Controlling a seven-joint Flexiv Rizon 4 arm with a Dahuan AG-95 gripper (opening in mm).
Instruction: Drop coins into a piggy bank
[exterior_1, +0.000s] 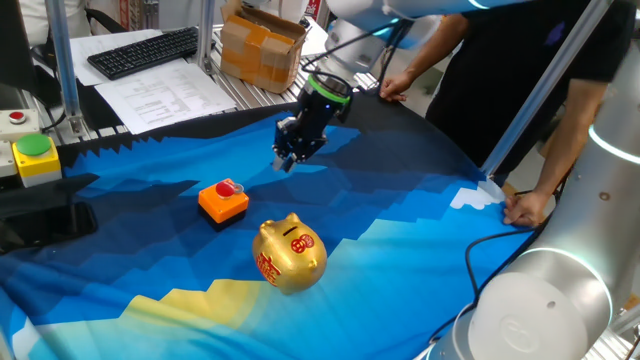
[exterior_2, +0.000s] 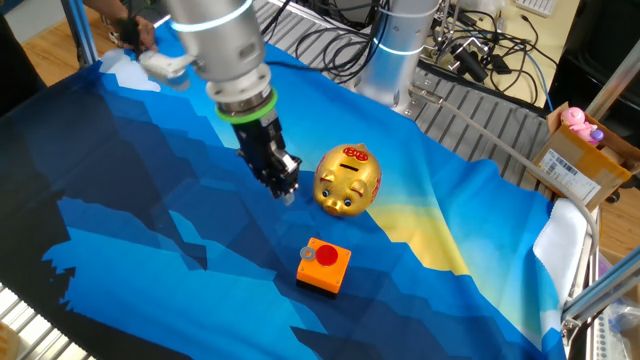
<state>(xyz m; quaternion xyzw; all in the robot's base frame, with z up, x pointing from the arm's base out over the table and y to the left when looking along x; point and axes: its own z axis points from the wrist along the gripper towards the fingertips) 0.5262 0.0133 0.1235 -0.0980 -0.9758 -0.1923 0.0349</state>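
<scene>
Beside the piggy bank, on an orange block, lies a silver coin. Above and beyond that bank hangs the gripper; whether its fingers are parted I cannot tell. A poorly centred descent could knock the coin off the block.

Robotics lab (cable bundles, alu framing)

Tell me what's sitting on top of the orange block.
A silver coin lies on the orange block, with a red push button beside it. Whether more coins are stacked beneath the coin cannot be seen.
</scene>
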